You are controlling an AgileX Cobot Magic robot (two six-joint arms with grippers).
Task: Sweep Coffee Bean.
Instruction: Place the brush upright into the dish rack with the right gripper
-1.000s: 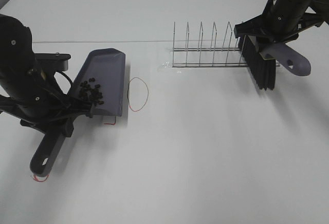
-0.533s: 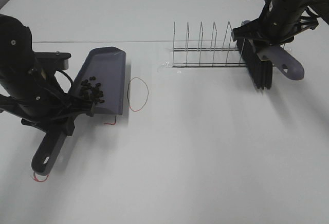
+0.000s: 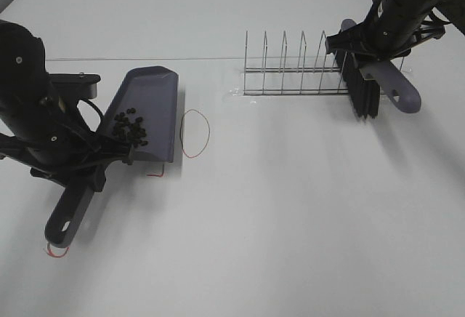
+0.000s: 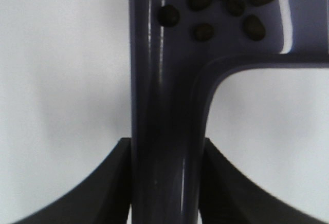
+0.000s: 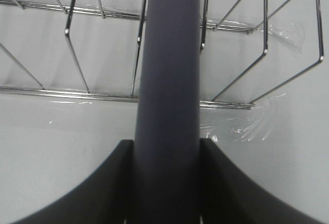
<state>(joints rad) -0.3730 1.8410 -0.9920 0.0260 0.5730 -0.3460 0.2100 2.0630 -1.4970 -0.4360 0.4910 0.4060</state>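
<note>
- High view: your brush [image 3: 365,88] has drawn in against the end of the rack [image 3: 290,70]. The coffee bean [image 3: 129,129] cluster lies in the dustpan [image 3: 149,106], so the sweeping looks done.
- Left wrist: your left gripper [image 4: 165,183] is clenched on the dustpan handle.
- Right wrist: your right gripper [image 5: 167,183] is clenched on the brush handle.

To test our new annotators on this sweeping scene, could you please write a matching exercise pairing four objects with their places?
Things:
1. dark brown coffee beans
2. thin red string loop
3. black-bristled brush
4. silver wire rack

Places:
A. on the white table, just right of the grey-purple plastic dustpan
B. held in the right gripper, at the rack's right end
C. inside the dustpan
D. standing at the table's far side

Pairs: 1-C, 2-A, 3-B, 4-D
</note>
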